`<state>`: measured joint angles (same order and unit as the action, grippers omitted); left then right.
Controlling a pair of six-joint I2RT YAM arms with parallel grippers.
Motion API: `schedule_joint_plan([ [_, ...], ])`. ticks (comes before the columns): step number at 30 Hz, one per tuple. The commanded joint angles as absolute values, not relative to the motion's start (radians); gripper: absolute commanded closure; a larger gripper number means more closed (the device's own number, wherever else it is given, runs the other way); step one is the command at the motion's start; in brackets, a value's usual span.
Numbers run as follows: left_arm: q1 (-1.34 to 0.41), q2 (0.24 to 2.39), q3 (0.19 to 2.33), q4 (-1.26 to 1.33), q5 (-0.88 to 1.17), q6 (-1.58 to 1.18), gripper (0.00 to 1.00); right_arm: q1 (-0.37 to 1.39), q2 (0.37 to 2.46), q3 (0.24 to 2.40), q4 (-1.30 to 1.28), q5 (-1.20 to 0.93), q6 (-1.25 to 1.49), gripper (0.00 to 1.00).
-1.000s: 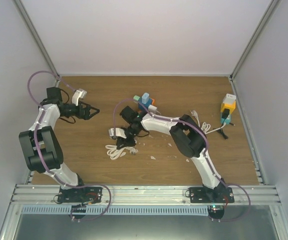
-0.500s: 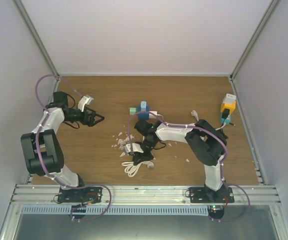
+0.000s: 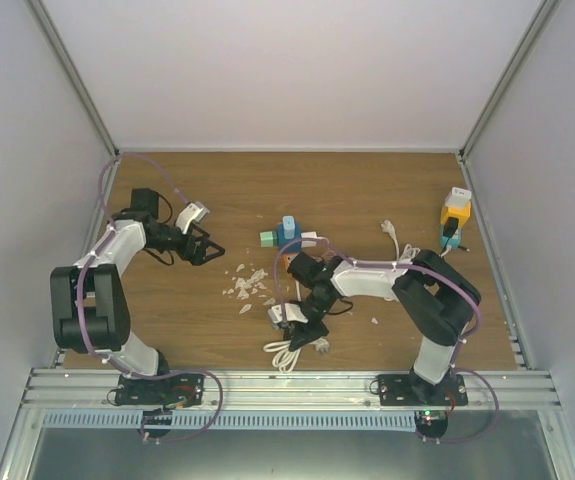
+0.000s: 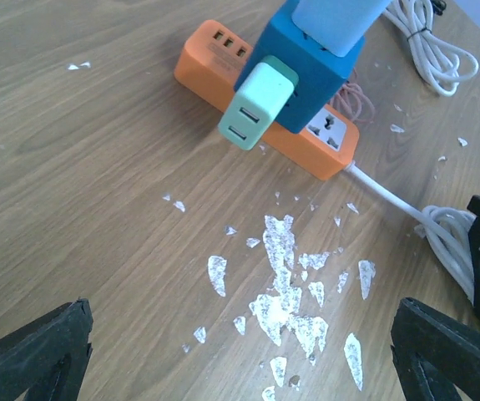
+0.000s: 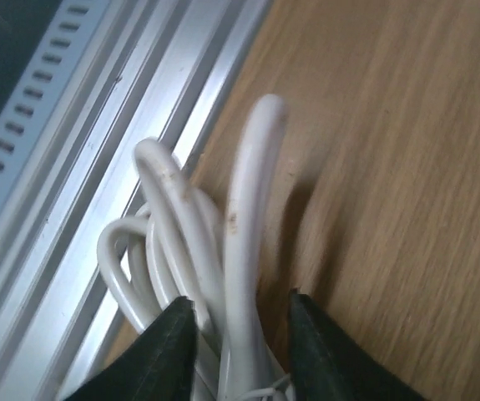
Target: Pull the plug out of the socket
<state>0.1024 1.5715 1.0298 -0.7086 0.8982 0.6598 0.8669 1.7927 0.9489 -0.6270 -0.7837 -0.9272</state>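
An orange power strip [image 4: 333,154] lies on the wooden table with a blue adapter cube [image 4: 306,79] plugged into it. The cube carries a mint-green plug [image 4: 257,104] on its side and a light-blue plug [image 4: 333,21] on top. In the top view the strip and cube [image 3: 289,232] sit mid-table. My left gripper [image 4: 240,359] is open and empty, just left of the strip [image 3: 210,250]. My right gripper [image 5: 240,313] is opening around the strip's coiled white cable [image 5: 244,217], near the front edge [image 3: 303,334].
White flakes [image 3: 247,284] litter the wood between the grippers. A yellow block with a teal part [image 3: 455,214] stands at the back right, with another white cable [image 3: 403,246] beside it. A metal rail [image 5: 98,142] runs along the table's near edge.
My right gripper has dragged the cable coil rightward and toward the near edge; the power strip slid nearer with it. My left gripper has moved right toward the strip, still open.
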Motion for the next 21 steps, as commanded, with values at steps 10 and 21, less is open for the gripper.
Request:
schedule_joint_plan([
  [10, 0.008, 1.540, 1.028, -0.584, 0.894, 0.704, 0.01, 0.712, 1.701, 1.144, -0.688, -0.846, -0.885, 0.38],
  [21, -0.123, 1.589, 1.127, -0.549, 0.915, 0.789, 0.01, 0.430, 1.603, 1.250, -0.624, -0.955, -0.910, 0.22],
])
